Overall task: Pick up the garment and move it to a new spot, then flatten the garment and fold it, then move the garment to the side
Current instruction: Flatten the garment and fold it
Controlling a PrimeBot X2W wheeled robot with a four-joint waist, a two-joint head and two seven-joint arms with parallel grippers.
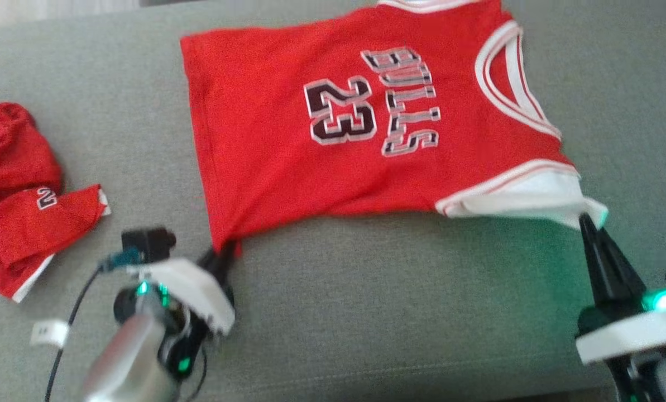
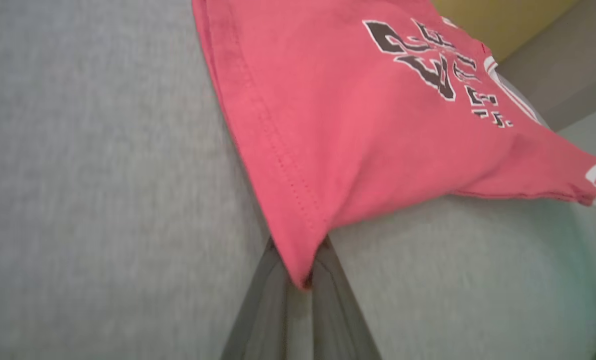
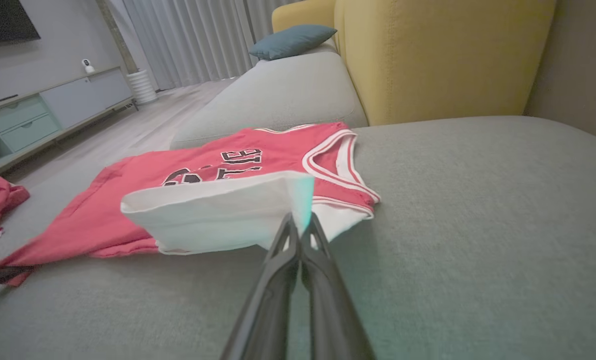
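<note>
A red sleeveless jersey (image 1: 333, 139), white-trimmed and lettered "BULLS" and "23", lies spread face-up on a grey sofa seat (image 1: 377, 312). The left fingers (image 1: 224, 255) are clamped on its hem corner, at the jersey's 7 o'clock. The right fingers (image 1: 589, 229) pinch the turned-up, white-lined armhole edge at its 4 o'clock.

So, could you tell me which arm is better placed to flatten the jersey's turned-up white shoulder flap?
Right, probably: the right gripper is shut on that white flap of the jersey, while the left gripper pinches the far hem corner.
</note>
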